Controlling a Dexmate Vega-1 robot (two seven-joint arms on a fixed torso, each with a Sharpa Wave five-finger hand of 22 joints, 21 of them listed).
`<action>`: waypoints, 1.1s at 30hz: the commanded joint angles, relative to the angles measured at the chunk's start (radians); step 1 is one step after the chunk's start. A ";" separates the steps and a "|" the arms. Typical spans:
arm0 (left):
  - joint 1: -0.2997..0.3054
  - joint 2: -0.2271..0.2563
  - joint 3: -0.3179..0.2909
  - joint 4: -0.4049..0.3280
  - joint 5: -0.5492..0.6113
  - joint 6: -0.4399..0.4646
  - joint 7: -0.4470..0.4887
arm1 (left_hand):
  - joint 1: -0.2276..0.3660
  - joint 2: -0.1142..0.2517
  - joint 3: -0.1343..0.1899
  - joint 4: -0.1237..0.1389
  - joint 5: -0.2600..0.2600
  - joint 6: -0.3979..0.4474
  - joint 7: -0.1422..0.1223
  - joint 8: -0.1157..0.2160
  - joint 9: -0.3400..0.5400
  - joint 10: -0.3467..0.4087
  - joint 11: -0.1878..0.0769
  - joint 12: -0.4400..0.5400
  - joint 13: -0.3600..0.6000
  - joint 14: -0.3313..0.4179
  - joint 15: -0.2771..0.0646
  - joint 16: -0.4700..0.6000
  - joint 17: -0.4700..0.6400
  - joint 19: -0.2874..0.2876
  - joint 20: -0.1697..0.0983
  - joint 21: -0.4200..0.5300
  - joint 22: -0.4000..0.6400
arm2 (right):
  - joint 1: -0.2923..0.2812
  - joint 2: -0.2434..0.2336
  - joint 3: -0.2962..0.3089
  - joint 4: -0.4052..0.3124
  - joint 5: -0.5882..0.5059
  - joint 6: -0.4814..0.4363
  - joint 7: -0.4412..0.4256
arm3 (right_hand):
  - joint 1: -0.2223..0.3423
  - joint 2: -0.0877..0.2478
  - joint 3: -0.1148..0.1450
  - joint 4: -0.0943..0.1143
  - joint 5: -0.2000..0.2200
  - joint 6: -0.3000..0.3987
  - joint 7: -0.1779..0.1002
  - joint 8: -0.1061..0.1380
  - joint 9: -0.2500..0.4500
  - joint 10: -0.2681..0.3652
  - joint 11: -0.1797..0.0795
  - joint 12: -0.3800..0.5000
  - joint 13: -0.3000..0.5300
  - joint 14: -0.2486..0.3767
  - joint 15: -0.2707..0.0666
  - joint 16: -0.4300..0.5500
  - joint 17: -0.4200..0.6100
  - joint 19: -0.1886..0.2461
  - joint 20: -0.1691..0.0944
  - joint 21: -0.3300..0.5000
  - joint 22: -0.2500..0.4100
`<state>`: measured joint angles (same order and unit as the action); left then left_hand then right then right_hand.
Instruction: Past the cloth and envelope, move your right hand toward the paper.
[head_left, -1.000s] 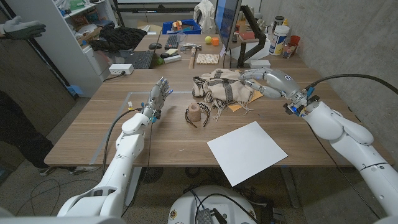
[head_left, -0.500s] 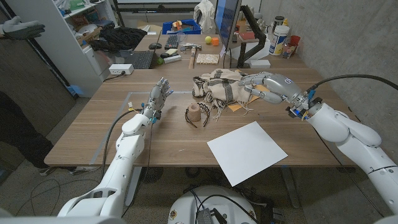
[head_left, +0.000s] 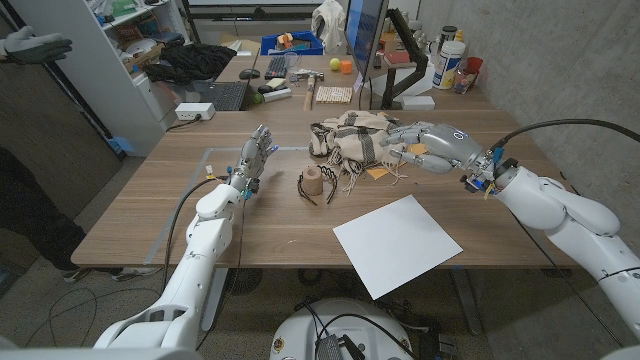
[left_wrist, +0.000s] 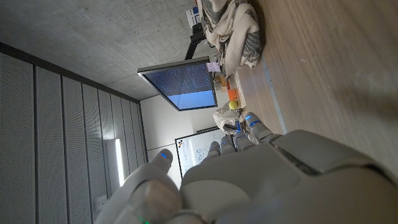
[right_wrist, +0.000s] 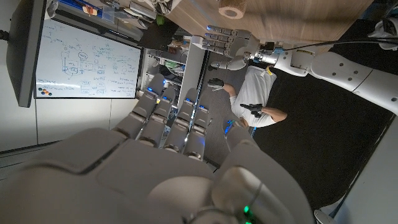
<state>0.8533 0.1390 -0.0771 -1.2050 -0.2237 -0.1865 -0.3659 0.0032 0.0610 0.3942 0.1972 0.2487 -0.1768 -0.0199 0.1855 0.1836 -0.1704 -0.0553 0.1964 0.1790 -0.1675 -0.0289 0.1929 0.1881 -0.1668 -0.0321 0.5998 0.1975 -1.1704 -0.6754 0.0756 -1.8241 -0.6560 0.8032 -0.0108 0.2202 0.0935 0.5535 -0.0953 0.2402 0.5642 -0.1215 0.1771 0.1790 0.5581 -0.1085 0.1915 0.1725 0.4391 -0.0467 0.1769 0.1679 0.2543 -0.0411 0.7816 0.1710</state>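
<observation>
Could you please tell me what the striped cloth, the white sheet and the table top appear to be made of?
The beige cloth with dark stripes looks like soft woven fabric: it lies rumpled, with fringe at its edge. The white square sheet seems to be matte paper, thin and flat. The brown table top shows wood grain with a dull finish; solid wood or laminate cannot be told.

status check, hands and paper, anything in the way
Right hand open, over cloth and envelope. Left hand open. Paper untouched, path clear.
</observation>
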 joint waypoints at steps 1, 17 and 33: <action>0.001 -0.002 -0.003 0.005 -0.007 -0.007 0.000 | -0.004 0.123 0.000 0.001 0.004 -0.221 -0.002 0.005 0.004 -0.196 0.008 0.005 0.005 -0.236 0.004 0.004 0.002 -0.237 -0.030 0.007 0.002 | -0.013 -0.019 -0.007 -0.029 -0.002 -0.019 0.050 | -0.002 -0.011 -0.002 -0.001 -0.002 -0.014 -0.002 -0.006 0.002 -0.009 -0.008 -0.006 0.002 -0.011 -0.123 -0.005 0.001 -0.006 -0.071 -0.004 0.005; 0.006 0.004 -0.017 0.017 -0.010 -0.012 0.000 | -0.004 0.124 -0.001 0.001 0.005 -0.220 -0.001 0.006 0.004 -0.196 0.005 0.005 0.005 -0.236 0.005 0.004 0.002 -0.237 -0.029 0.008 0.002 | 0.000 -0.038 -0.042 -0.040 -0.015 -0.040 0.096 | -0.013 -0.017 -0.004 -0.002 -0.004 -0.048 0.000 -0.007 0.002 -0.023 -0.015 -0.006 0.002 -0.020 -0.123 -0.003 0.001 -0.006 -0.069 -0.011 0.006; 0.005 0.006 -0.020 0.025 -0.010 -0.019 -0.002 | -0.004 0.126 -0.002 0.002 0.006 -0.221 -0.003 0.005 0.004 -0.197 0.006 0.005 0.005 -0.237 0.005 0.004 0.002 -0.238 -0.029 0.009 0.003 | 0.006 -0.058 -0.062 -0.054 -0.044 -0.065 0.113 | -0.018 -0.026 -0.004 -0.009 -0.005 -0.089 -0.007 -0.006 0.002 -0.053 -0.020 -0.008 0.002 -0.042 -0.120 -0.005 0.000 -0.014 -0.078 -0.024 0.006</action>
<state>0.8580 0.1426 -0.0938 -1.1844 -0.2335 -0.2017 -0.3662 0.0033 0.0610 0.3943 0.1972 0.2487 -0.1768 -0.0199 0.1855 0.1836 -0.1704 -0.0552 0.1964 0.1790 -0.1675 -0.0290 0.1929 0.1881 -0.1668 -0.0321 0.5997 0.1974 -1.1678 -0.7216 0.0243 -1.8691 -0.6736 0.7503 0.0986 0.2043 0.0777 0.5493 -0.0994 0.2345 0.4819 -0.1248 0.1701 0.1790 0.5103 -0.1284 0.1836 0.1725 0.3997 -0.0431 0.1769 0.1679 0.2435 -0.0374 0.7616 0.1747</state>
